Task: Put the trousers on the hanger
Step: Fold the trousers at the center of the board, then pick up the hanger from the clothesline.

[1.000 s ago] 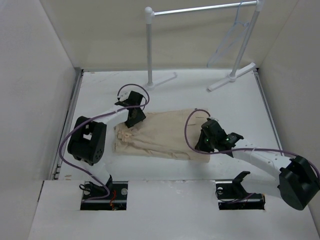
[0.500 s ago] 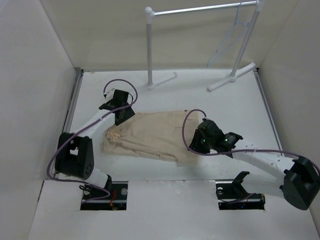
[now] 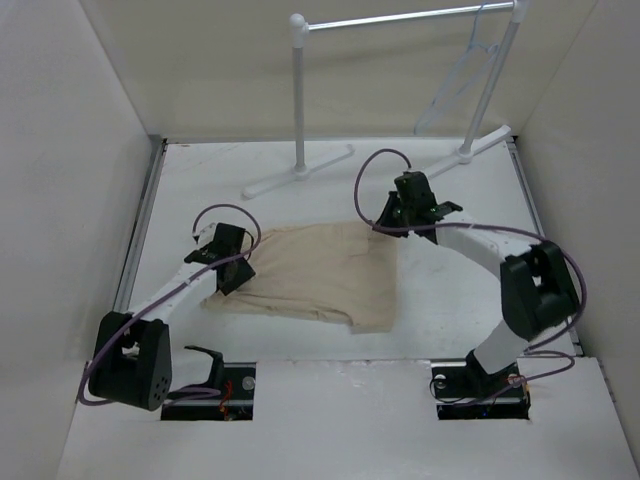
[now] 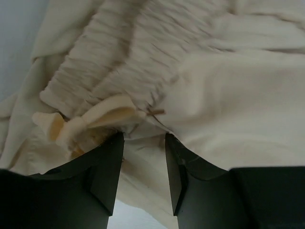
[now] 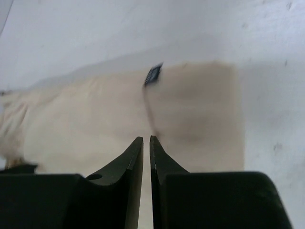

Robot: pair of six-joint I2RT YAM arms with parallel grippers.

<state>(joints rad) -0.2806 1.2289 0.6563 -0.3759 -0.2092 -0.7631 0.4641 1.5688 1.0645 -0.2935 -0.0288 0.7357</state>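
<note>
top view looks down; all 3 views share the trousers [image 3: 310, 280], left wrist nearest.

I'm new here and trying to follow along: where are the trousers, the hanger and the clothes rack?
trousers [image 3: 310, 280], overhead view, middle of the spread cloth.
hanger [image 3: 445, 90], overhead view, its long sloping arm.
clothes rack [image 3: 299, 100], overhead view, its left-hand upright post.

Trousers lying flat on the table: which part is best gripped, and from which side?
Grip the gathered waistband at the trousers' left end, coming in low from the left, where the left gripper is. It bunches into a thick ridge, likely easier to pinch than the flat legs.
</note>
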